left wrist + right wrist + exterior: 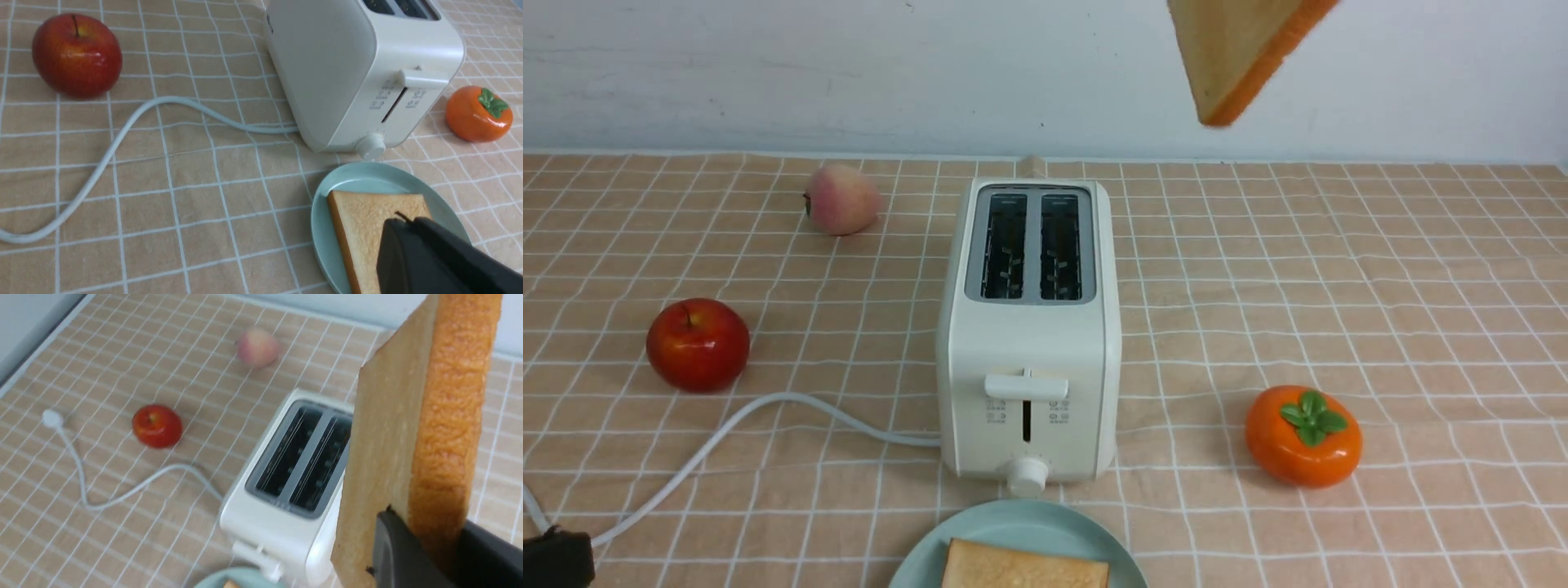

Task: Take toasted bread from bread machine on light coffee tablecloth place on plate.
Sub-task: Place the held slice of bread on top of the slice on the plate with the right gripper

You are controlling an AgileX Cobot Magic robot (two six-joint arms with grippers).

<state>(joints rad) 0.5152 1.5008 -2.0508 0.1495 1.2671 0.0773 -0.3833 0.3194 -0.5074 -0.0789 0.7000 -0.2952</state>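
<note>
Second slice in transit from toaster to plate. The right hand (pixel 425 543) grasps one toast (pixel 384 457) between its fingers, lifted clear of the toaster (pixel 1027 343); in the front view only a corner of this slice shows, high against the wall (pixel 768 73). Both slots (pixel 1033 245) appear vacant. The other slice (pixel 1025 567) lies flat on the plate (pixel 1013 516), which sits just in front of the toaster on the checked cloth (pixel 1339 327). The left hand (pixel 410 222) is clenched, its tips together, and appears to carry nothing; in its wrist view it overlaps the plated slice, though it does not touch it.

Step in hand: carriage of the held slice, judged to be the last one, since the first is already on the plate. The next move calls for bringing the right hand back toward the plate and down, turning the slice from its steep, tilted attitude to nearly flat, and releasing it low over the slice already there. The left hand should stay out of the way of that descent. Points of risk: a high release could let the slice slide off the lower one, and a low path could catch the toaster's lever (pixel 1027 387) or knob (pixel 1027 476).
</note>
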